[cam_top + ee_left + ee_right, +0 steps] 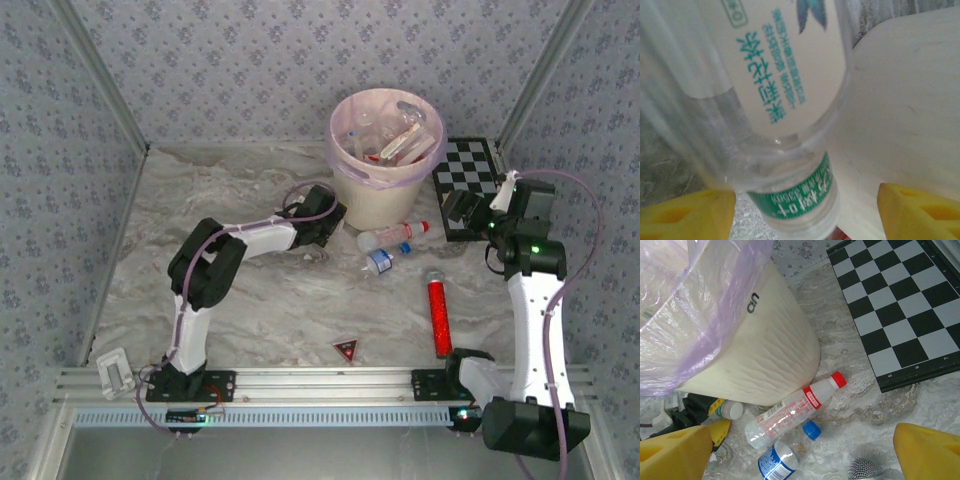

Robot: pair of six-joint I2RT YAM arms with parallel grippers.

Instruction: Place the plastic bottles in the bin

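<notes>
A clear plastic bottle (785, 125) with a white label and a green band at its neck lies closest to the left wrist camera. Its neck and cap sit between the yellow fingertips of the left gripper (805, 210) and its body runs up the view, so its long axis looks more in line with the fingers than across them. The gripper is part open: one finger is at the bottle's shoulder and the other stands apart from the cap, so no firm hold shows yet. The cream wall of the bin (910, 100) is just beside it.

Two more bottles lie on the bench (850, 390) at the bin's foot, a red-capped bottle (790, 410) and a blue-labelled bottle (772, 462). The right gripper (802, 452) hangs above them, wide and empty, but the left is the nearer arm for those. The checkerboard (900, 305) lies beyond.
</notes>
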